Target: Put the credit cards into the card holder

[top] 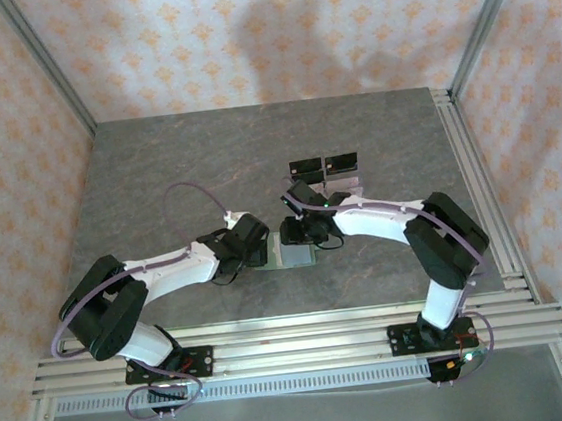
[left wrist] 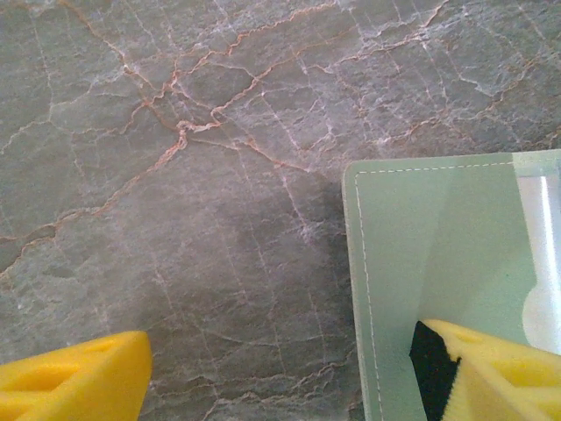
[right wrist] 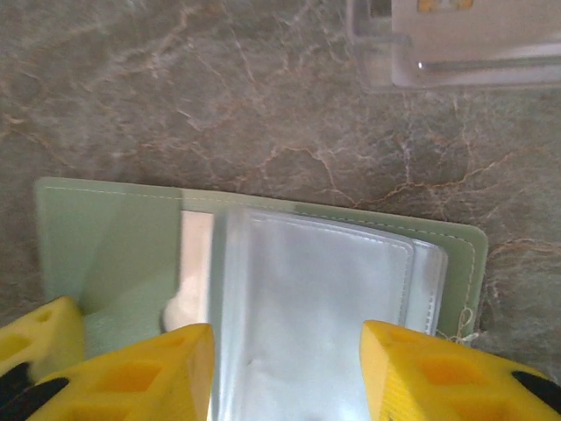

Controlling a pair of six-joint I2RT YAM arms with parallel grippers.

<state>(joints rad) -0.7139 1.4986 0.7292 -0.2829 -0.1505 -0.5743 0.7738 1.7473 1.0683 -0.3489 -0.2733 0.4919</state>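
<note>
Open card holder (right wrist: 105, 254) cut off below; pale card (right wrist: 195, 263) perhaps inside

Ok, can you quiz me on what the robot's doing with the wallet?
1. True or false: the wallet lies shut.
2. What shows between the right hand's fingers? A) a clear sleeve B) a coin C) a pen
3. Which hand has a finger over the wallet's plain flap?
Key: 1 false, it lies open; 2 A; 3 the left hand.
</note>
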